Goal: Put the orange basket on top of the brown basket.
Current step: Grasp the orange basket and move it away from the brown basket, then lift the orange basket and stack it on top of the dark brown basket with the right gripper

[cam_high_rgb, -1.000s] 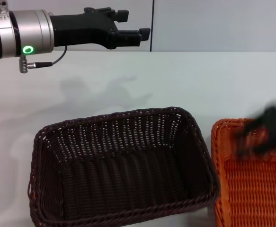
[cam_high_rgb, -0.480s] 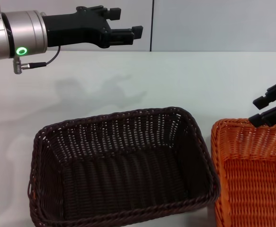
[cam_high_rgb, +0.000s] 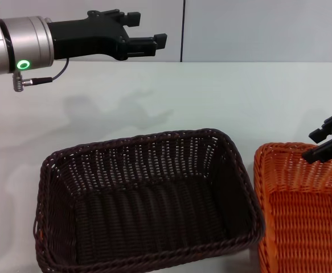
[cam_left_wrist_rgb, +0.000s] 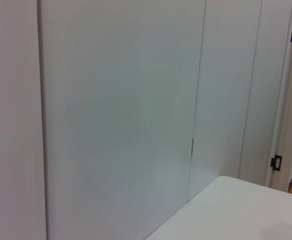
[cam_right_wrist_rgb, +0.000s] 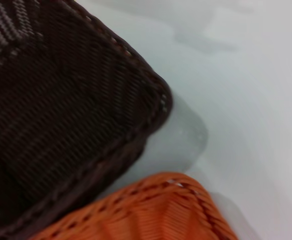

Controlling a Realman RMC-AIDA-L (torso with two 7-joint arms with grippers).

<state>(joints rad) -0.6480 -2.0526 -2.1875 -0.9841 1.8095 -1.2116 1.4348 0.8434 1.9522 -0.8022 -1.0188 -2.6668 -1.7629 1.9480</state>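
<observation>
Head view, brown basket: the dark chocolate-brown rectangular woven wicker basket with a braided rim (cam_high_rgb: 146, 199) is being seen standing upright on the pale white table (cam_high_rgb: 240, 96), mouth open upward
Head view, orange basket: the bright orange rectangular woven wicker basket (cam_high_rgb: 302, 210) is being seen standing on the table just beside the brown basket, on the robot's right, its near and right parts being cut off by the frame; it is not being carried
Head view, left gripper: the black left gripper (cam_high_rgb: 148, 35) on its silver wrist with a green ring light is being held high above the far part of the table, well apart from both baskets; its jaws are being held wide open, with nothing between them
Head view, right gripper: the black right gripper (cam_high_rgb: 324, 143) is being shown at the right edge, hanging just over the far rim of the orange basket; its two fingertips are being held apart, and nothing is being pinched
Left wrist view: only pale grey wall panels (cam_left_wrist_rgb: 120, 110) and a corner of the table are being shown
Right wrist view: a rounded corner of the brown basket (cam_right_wrist_rgb: 60, 100) and a corner of the orange basket (cam_right_wrist_rgb: 156, 210) are being seen close together on the table, a narrow strip of white surface lying between them; the jaws are not being shown here
</observation>
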